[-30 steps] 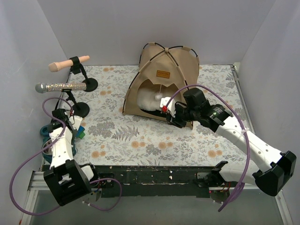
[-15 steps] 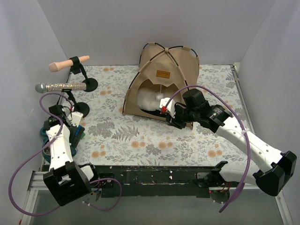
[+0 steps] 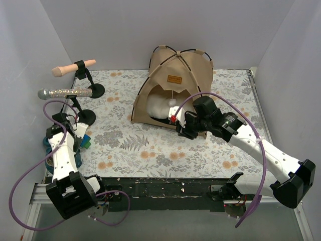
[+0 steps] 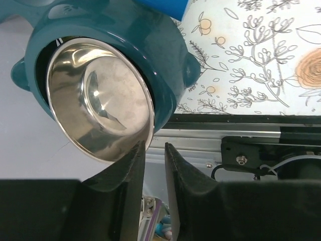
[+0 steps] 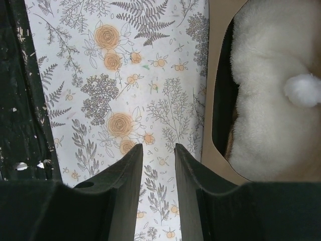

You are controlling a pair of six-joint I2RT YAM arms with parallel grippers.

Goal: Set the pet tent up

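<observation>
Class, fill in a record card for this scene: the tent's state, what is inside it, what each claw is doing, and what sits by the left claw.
pet tent: standing upright, arched doorway toward the arms
inside: fluffy white cushion, with the pom-pom hanging in front
right claw: open, empty, over the floral cloth beside the doorway
left claw: slightly open, empty
by left claw: steel bowl in a teal holder

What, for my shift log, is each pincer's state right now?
Left pincer: slightly open, empty, beside the shiny steel bowl.
Right pincer: open, empty, over the floral cloth beside the tan fabric tent.
</observation>
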